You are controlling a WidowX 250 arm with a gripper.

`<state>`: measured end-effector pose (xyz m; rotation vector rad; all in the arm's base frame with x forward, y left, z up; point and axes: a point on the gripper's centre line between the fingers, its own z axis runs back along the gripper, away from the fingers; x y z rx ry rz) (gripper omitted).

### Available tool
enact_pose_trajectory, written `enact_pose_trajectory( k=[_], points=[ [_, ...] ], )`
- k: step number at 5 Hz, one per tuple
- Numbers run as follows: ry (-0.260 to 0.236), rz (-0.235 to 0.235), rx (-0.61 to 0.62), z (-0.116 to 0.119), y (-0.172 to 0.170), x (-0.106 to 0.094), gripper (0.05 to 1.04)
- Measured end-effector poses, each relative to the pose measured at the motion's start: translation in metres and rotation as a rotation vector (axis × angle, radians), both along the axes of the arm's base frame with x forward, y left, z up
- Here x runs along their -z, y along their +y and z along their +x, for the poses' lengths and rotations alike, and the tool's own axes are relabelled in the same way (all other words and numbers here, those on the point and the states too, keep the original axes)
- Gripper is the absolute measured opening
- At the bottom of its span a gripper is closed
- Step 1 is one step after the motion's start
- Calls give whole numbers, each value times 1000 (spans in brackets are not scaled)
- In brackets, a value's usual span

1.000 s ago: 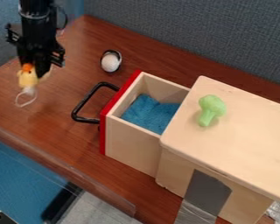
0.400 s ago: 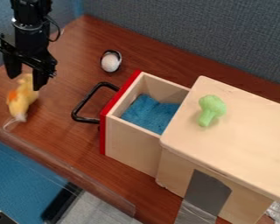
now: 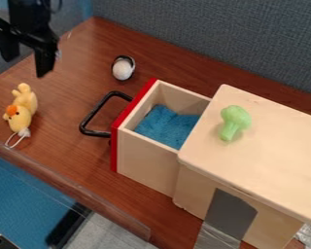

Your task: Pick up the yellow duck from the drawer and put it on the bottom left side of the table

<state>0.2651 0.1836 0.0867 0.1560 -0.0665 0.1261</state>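
Note:
My gripper point(image 3: 26, 64) hangs at the upper left with its two fingers spread apart and nothing between them. Below it, separate from the fingers, the yellow duck point(image 3: 22, 111) lies on the left side of the brown table point(image 3: 74, 160), near the front edge, its orange beak up and a white loop at its lower end. The drawer point(image 3: 145, 168) stands pulled out at the centre, with a red front, a black handle and a blue cloth inside.
A green broccoli toy point(image 3: 235, 121) lies on top of the wooden cabinet point(image 3: 268, 160) at the right. A white round object with a black rim point(image 3: 123, 68) sits behind the drawer handle. A grey partition point(image 3: 216, 39) borders the back.
The fingers were around the duck, then parted. The duck came down onto the table at the left, and my gripper has risen away from it.

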Motion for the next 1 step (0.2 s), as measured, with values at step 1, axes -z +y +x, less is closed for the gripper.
enact_pose_trajectory(
  k=[1],
  points=[
    [-34,-26,-20,-2,0,-15,999]
  ],
)
